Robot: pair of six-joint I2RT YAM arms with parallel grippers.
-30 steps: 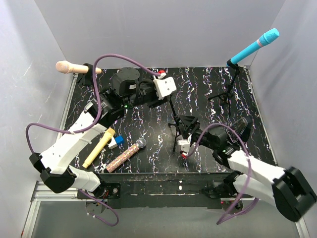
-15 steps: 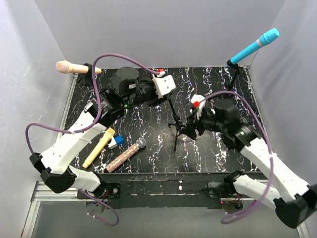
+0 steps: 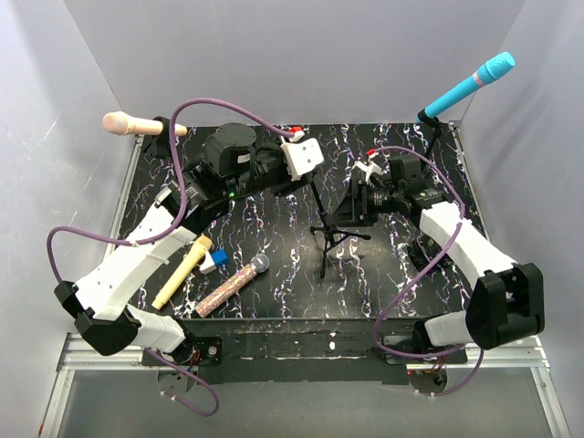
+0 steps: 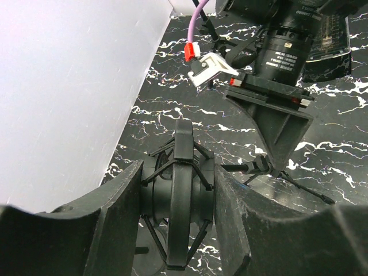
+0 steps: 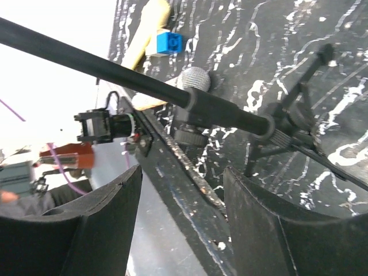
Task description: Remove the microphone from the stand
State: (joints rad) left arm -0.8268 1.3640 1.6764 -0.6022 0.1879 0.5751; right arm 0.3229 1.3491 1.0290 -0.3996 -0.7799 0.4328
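Note:
A black tripod stand [image 3: 325, 230] is at the table's middle. At its top, a black microphone [image 4: 183, 190] sits in a wire cradle. My left gripper [image 3: 306, 185] is shut on it, one finger pressing each side [image 4: 177, 175]. My right gripper [image 3: 345, 217] is just right of the stand's pole, low down. It is open [image 5: 183, 184] with nothing between the fingers. The pole [image 5: 144, 80] crosses beyond the fingertips and is apart from them. The tripod hub [image 5: 287, 123] lies to their right.
A blue microphone [image 3: 470, 82] sits on a stand [image 3: 427, 160] at the back right. A beige microphone [image 3: 137, 125] is held at the back left. A yellow microphone [image 3: 182, 272], a blue block [image 3: 219, 259] and a glittery microphone [image 3: 233, 286] lie at the front left.
My right arm has turned its wrist at the middle stand's right side. Its jaws have narrowed slightly. My left gripper has kept its grip and place.

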